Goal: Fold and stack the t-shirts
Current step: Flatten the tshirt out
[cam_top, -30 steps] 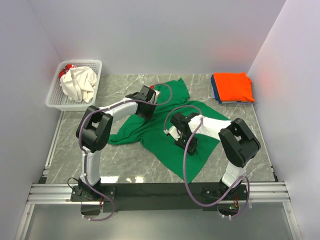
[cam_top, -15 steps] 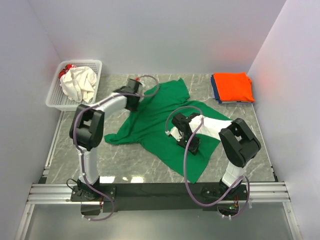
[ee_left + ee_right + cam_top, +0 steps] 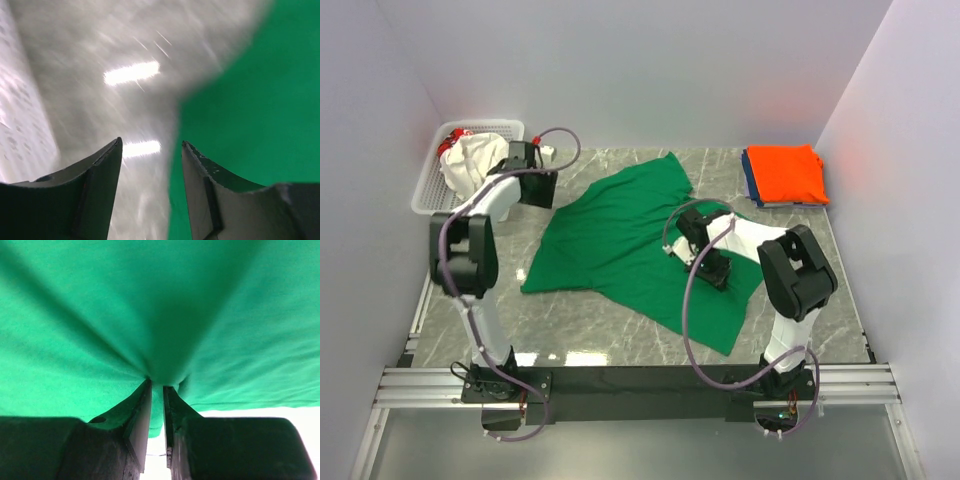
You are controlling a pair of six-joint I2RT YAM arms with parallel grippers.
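A dark green t-shirt [image 3: 615, 235] lies spread across the middle of the table, and its cloth [image 3: 250, 100] fills the right side of the left wrist view. My left gripper [image 3: 538, 187] [image 3: 151, 145] is open and empty over bare table beside the shirt's far left edge, close to the basket. My right gripper [image 3: 713, 268] [image 3: 157, 382] is shut on a pinched fold of the green t-shirt [image 3: 150, 305] at its right side. A folded orange t-shirt [image 3: 785, 170] rests on a folded blue one [image 3: 750, 188] at the far right. A cream-white t-shirt [image 3: 478, 165] is heaped in the basket.
The white lattice basket [image 3: 426, 200] stands at the far left corner, its wall [image 3: 20, 125] at the left of the left wrist view; something red [image 3: 448, 145] shows in it. White walls close in three sides. The grey marble table [image 3: 570, 320] shows in front.
My left gripper pulled the green shirt's edge leftward, let go and swung toward the basket, now open. The shirt lies flatter and wider. My right gripper kept its grip and shifted slightly right.
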